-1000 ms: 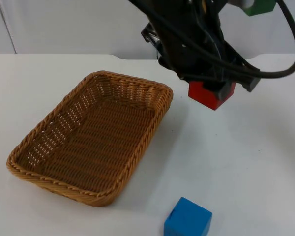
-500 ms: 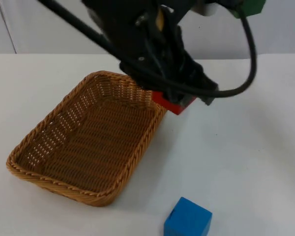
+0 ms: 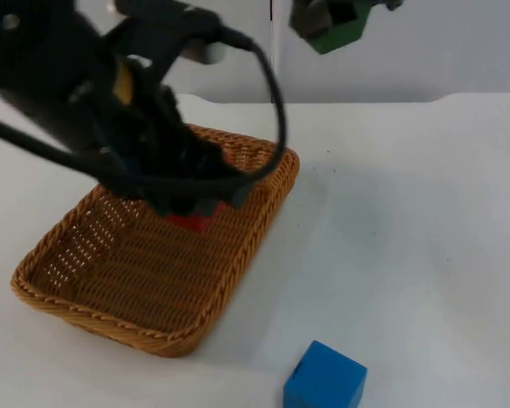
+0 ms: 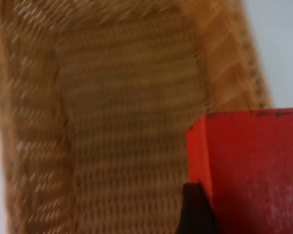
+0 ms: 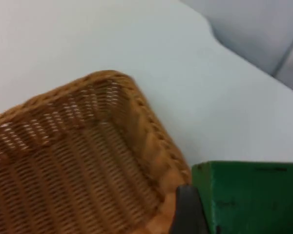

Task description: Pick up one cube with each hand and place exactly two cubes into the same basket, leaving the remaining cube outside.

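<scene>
1. Broadly, the white table (image 3: pixel 425 221) carries everything, and the wicker basket (image 3: pixel 85 297) lies on its left half, open side up, with its woven floor bare apart from what the left arm holds over it.
2. Next in size, the left gripper (image 3: pixel 191 204) is above the middle of the basket, jaws closed on the red cube (image 3: pixel 191 223); I judge it is there so the cube can be let go into the basket.
3. Higher and farther back, the right gripper (image 3: pixel 327 21) moves left toward the basket above the table's far edge, jaws clamped on the green cube (image 3: pixel 336 34), probably to place it in the basket too.
4. Outside the basket, the blue cube (image 3: pixel 325 378) rests on the table near the front edge, well apart from both grippers; it looks like the one to be left out.
5. From the left wrist, the red cube (image 4: pixel 254 170) shows against the basket's inner weave (image 4: pixel 122 122), with a fingertip (image 4: pixel 195 209) pressed on its side, which the arm hides from above.
6. From the right wrist, the green cube (image 5: pixel 254 195) shows beside the basket's corner (image 5: pixel 112 78).
</scene>
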Controlling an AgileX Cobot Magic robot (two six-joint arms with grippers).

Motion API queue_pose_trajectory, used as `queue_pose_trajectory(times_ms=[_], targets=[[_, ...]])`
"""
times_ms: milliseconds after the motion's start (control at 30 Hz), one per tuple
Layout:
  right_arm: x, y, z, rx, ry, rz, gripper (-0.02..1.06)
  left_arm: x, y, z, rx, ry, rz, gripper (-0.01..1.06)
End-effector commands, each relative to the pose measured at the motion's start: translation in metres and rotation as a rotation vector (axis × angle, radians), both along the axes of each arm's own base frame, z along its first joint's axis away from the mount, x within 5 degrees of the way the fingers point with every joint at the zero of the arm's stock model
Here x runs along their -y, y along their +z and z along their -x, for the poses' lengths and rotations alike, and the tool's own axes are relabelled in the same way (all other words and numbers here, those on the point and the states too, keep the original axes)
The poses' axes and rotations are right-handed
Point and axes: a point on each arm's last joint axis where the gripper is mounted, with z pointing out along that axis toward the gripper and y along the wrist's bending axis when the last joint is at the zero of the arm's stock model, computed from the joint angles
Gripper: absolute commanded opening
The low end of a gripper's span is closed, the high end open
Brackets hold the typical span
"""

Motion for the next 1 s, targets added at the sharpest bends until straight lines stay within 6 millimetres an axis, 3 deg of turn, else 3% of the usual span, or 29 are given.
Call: queue_pose_trajectory(times_ms=[0, 233, 500, 600, 967], targets=[[-0.019, -0.004, 0.007, 0.021, 0.038, -0.013, 0.00, -0.018, -0.002, 0.006, 0.012, 0.070, 0.047, 0.00], [-0.053, -0.022, 0.019, 0.034, 0.104, -0.020, 0.00, -0.046, -0.014, 0.015, -0.007, 0.174, 0.073, 0.00], [-0.087, -0.053, 0.027, 0.068, 0.153, -0.040, 0.00, -0.059, -0.022, 0.022, 0.018, 0.227, 0.136, 0.00], [-0.091, -0.066, 0.022, 0.085, 0.147, -0.048, 0.00, -0.059, -0.027, 0.026, 0.027, 0.229, 0.163, 0.00], [-0.096, -0.083, 0.015, 0.111, 0.130, -0.071, 0.00, -0.077, -0.032, 0.023, 0.061, 0.302, 0.210, 0.00]])
